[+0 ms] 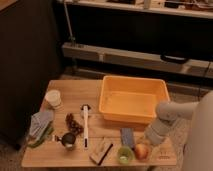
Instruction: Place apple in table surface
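The apple [142,151], small and orange-red with a yellowish patch, rests on the light wooden table surface [75,94] near its front right corner, just right of a small green cup [124,155]. My gripper [146,144] comes down from the right on a pale arm and sits directly on the apple's upper right side, shut on it. The arm hides the fingertips themselves.
An orange plastic bin [132,100] fills the back right of the table. A blue packet [127,136] lies behind the green cup. A sponge block [100,151], white brush [85,122], metal cup [68,141], dark snack pile [73,123], grey cloth [40,122] and white cup [53,98] lie to the left.
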Controlling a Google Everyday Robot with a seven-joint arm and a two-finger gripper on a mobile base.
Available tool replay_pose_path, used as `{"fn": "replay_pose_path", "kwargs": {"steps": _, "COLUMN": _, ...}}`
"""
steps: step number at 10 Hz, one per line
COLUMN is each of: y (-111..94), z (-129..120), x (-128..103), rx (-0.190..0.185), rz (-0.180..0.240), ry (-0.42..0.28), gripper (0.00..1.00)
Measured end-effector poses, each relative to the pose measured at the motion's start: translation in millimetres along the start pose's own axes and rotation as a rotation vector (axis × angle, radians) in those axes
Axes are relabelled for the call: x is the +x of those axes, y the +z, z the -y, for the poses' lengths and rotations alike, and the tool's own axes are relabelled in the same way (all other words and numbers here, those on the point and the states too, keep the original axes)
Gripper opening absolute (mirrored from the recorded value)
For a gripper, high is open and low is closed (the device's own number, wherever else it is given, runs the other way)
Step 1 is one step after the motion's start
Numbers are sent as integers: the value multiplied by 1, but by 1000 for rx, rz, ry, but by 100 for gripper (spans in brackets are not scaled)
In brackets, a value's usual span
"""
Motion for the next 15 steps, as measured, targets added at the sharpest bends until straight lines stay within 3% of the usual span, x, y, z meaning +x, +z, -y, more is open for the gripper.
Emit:
{"fn": "replay_pose_path", "kwargs": {"steps": 3, "y": -23, "z": -4, "x": 9, "rx": -3, "rz": 78, "ry": -67, "gripper": 0}}
{"fn": "replay_pose_path", "kwargs": {"steps": 4, "y": -48, "z": -3, "x": 20, "rx": 0, "rz": 121, "ry": -114, "gripper": 0}}
{"fn": "replay_pose_path", "kwargs": {"steps": 11, "y": -190, "z": 3, "x": 87, "rx": -2, "rz": 307, "ry": -357, "gripper": 0}}
{"fn": "replay_pose_path", "kwargs": {"steps": 12, "y": -202, "z": 1, "x": 94, "rx": -17, "rz": 309, "ry": -416, "gripper": 0}}
{"fn": "replay_pose_path", "kwargs": {"steps": 15, "y": -213, "z": 0, "x": 97, "rx": -74, "rz": 257, "ry": -517, "gripper": 0}}
